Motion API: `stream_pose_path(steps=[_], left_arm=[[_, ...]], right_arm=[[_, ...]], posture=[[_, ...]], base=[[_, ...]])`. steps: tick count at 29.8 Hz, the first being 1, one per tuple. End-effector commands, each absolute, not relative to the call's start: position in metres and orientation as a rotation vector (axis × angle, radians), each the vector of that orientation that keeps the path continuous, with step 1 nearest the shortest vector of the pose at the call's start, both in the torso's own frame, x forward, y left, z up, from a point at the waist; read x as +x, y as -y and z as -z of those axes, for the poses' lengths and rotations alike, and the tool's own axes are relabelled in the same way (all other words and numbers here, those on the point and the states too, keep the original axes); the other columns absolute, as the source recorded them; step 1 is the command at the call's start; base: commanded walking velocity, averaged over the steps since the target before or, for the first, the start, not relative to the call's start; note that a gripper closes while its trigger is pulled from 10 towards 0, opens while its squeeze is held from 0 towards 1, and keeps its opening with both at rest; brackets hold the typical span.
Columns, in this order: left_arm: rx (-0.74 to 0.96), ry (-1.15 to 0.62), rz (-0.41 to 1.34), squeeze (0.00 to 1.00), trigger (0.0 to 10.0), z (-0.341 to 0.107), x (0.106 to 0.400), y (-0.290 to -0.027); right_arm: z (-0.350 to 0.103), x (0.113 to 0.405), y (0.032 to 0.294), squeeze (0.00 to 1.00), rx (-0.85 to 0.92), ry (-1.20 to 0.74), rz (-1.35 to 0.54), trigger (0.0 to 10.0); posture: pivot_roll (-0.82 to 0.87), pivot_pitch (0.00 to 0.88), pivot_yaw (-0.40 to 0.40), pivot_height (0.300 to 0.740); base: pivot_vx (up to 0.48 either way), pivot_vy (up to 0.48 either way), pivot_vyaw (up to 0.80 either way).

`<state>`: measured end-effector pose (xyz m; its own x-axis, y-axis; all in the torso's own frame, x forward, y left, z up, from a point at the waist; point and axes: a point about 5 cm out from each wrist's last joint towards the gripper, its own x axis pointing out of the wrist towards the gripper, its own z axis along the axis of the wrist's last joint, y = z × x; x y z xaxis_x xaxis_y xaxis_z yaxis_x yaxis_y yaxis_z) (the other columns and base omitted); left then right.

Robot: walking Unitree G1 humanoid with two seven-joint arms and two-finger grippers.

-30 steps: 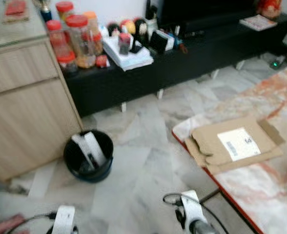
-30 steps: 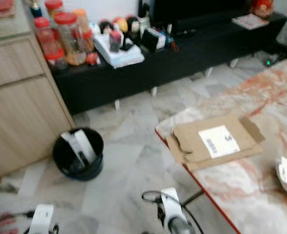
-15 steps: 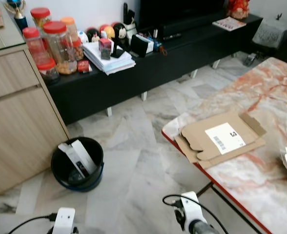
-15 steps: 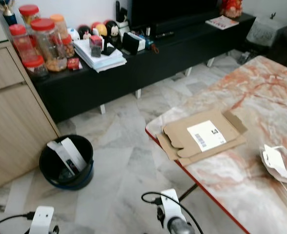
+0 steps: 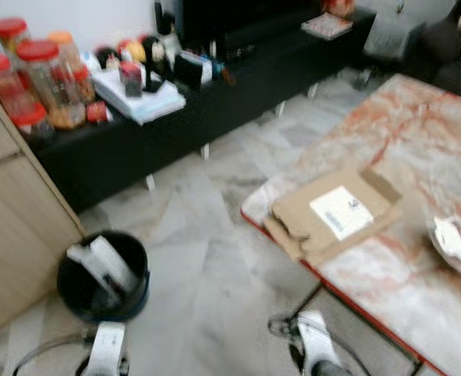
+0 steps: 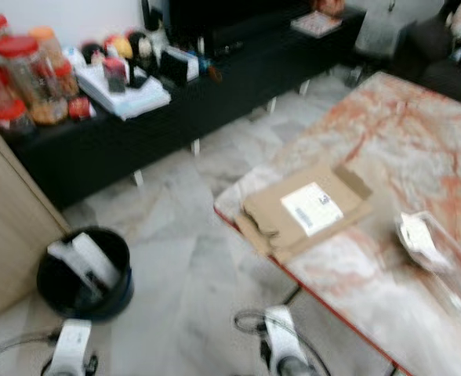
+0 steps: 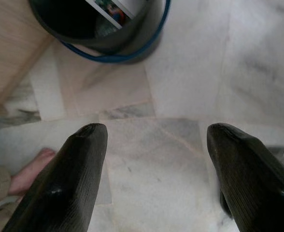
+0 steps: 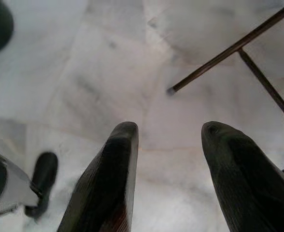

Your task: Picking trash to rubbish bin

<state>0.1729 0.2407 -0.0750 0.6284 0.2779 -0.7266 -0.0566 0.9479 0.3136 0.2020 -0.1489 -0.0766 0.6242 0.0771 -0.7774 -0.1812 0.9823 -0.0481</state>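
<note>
Head views blurred, so positions are approx. Both arms hang low w/ nothing held: left gripper has fingers spread wide over the pale marble floor, right gripper likewise spread, near the thin dark table legs. Round black plastic rubbish bin w/ blue band sits on the floor beside the light wood cabinet, already holding white strips of trash. Remaining trash looks to be the flattened brown cardboard box w/ white label near the corner of the red-veined marble table, plus a clear crumpled plastic wrapper close beside it. Risks: flat card lies flush, so fingers may slide over it; reaching could knock an arm on the table edge; wrapper may slip out en route to bin.
</note>
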Motion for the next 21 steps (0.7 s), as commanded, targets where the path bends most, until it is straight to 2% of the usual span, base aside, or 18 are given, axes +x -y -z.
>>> stream_pose_path(steps=[1, 21], left_arm=[[0.282, -0.903, -0.180, 0.00, 10.0, 0.0793, 0.1660, -0.2380], [0.293, -0.903, -0.158, 0.00, 10.0, 0.0793, 0.1668, -0.2365]], right_arm=[[0.0809, 0.1943, 0.1496, 0.00, -0.114, -0.914, -0.139, 10.0], [0.0795, 0.1968, 0.1513, 0.00, -0.117, -0.903, -0.125, 10.0]], posture=[[0.16, 0.115, -0.019, 0.740], [0.16, 0.087, -0.012, 0.740]], base=[[0.000, 0.000, -0.66], [0.000, 0.000, -0.66]])
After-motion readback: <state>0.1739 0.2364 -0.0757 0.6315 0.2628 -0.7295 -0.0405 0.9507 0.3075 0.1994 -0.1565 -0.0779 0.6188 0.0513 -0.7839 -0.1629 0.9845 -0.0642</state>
